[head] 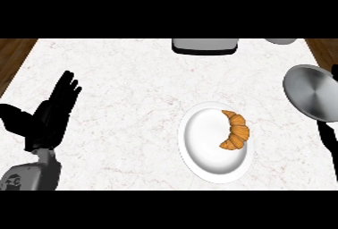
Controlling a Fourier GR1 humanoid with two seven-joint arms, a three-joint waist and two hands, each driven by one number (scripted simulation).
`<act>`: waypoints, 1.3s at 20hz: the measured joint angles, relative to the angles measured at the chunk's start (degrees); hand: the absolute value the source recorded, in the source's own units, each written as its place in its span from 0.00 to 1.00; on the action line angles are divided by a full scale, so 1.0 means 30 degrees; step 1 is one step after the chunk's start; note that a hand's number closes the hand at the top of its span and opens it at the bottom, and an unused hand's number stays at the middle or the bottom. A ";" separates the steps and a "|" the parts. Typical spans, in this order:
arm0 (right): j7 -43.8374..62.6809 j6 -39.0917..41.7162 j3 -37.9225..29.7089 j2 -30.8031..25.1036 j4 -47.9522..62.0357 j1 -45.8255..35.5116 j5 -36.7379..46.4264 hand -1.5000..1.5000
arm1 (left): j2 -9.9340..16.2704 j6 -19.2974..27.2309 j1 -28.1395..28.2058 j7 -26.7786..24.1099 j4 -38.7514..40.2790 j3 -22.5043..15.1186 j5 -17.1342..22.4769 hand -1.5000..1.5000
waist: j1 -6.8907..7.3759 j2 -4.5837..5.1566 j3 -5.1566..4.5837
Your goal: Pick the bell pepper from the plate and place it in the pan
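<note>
Croissant on the plate, pan to its right, no bell pepper to be seen.

The white round plate [214,143] carries a golden-brown curved croissant [235,130] on its right half, long axis running up-and-down the view; no bell pepper shows. The grey metal pan [310,91] lies up and right of the plate, near the marble desk [132,80] edge. The left hand [51,114] rests well left of the plate, fingers straight and open. The right hand [327,134], beside the pan and nearer the croissant, shows too little to tell its state.
</note>
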 measured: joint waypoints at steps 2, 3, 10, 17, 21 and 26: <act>-0.1338 -0.0788 -0.0332 -0.0540 0.1957 -0.0351 -0.0386 1.00 | -0.0053 -0.0009 -0.0279 -0.0081 0.0284 0.0015 0.0004 0.50 | 0.0079 0.0052 0.0008; -0.2058 -0.0997 -0.0532 -0.0814 0.2785 -0.0470 -0.0677 1.00 | 0.0095 -0.0163 -0.0436 -0.0039 0.0448 0.0195 0.0173 0.50 | 0.0094 0.0065 0.0010; -0.4948 -0.3523 -0.1116 -0.1570 0.7848 -0.0963 -0.1076 1.00 | -0.0154 -0.0110 -0.0961 -0.0084 0.0681 -0.0055 0.0023 0.50 | 0.0417 0.0212 0.0041; -0.3907 -0.3093 -0.2327 -0.2246 1.1006 -0.1156 -0.1851 0.00 | -0.0336 -0.0047 -0.1143 -0.0189 0.0820 -0.0300 -0.0191 0.50 | 0.0673 0.0358 0.0081; -0.4467 -0.2237 -0.2889 -0.2652 1.1958 -0.1091 -0.2450 0.00 | -0.0348 -0.0184 -0.1026 -0.0428 0.0769 -0.0254 -0.0083 0.50 | 0.0790 0.0398 0.0106; -0.6696 -0.2065 -0.4394 -0.2779 1.1979 -0.0867 -0.4183 0.00 | -0.0405 -0.0017 -0.1142 -0.0263 0.0763 -0.0264 -0.0176 0.50 | 0.0624 0.0353 0.0130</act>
